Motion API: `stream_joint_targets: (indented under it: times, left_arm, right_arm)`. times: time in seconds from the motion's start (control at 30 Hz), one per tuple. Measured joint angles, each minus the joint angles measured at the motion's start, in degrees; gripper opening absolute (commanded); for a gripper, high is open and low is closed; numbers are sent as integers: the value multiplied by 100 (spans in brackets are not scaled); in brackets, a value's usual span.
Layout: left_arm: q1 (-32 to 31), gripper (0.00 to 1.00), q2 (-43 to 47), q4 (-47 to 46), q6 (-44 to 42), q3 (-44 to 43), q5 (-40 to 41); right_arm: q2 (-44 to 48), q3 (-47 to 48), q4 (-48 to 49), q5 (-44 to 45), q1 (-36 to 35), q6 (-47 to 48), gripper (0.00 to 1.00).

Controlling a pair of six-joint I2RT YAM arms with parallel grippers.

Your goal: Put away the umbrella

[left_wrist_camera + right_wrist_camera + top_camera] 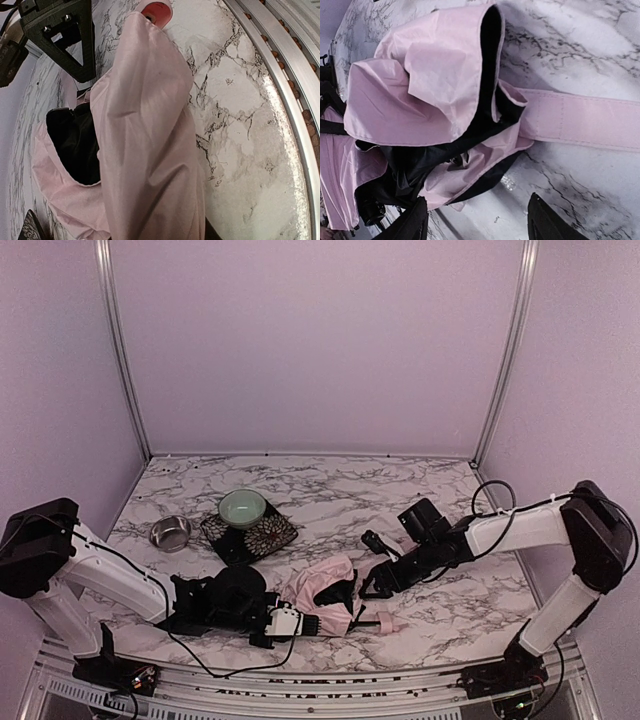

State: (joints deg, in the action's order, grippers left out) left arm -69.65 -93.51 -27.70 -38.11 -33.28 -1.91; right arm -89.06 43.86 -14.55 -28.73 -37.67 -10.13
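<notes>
Right gripper hangs with fingers spread wide and nothing between them, just short of the umbrella. Left gripper meets the umbrella's near left end; pink cloth hides its fingers, so its grip cannot be told. On the marble table the umbrella lies crumpled near the front edge, its strap stretched flat and its handle at the right end.

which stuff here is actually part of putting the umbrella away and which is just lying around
For the job:
- pink umbrella, lying crumpled on the marble table
- its pink strap, laid out flat

Just lying about:
- pale green bowl, sitting on the floral mat
- metal bowl, to the left of them
</notes>
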Motion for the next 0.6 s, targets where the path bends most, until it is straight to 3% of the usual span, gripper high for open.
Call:
stream_joint_targets:
  times: [0.07, 0.2, 0.3, 0.6]
  left_arm:
    - [0, 12, 0, 2, 4, -2, 0]
    - [-4, 4, 0, 11, 22, -7, 2]
    - [-4, 0, 0, 17, 33, -11, 0]
    - [-20, 0, 146, 372, 221, -118, -225]
  right_arm:
    - [-328, -31, 225, -247, -13, -236, 52]
    - [-750, -31, 835, -754, -66, -588, 27]
    - [-1075, -24, 1231, -1215, -138, -787, 1]
    - [-1871, 800, 1405, -1644, -219, -942, 0]
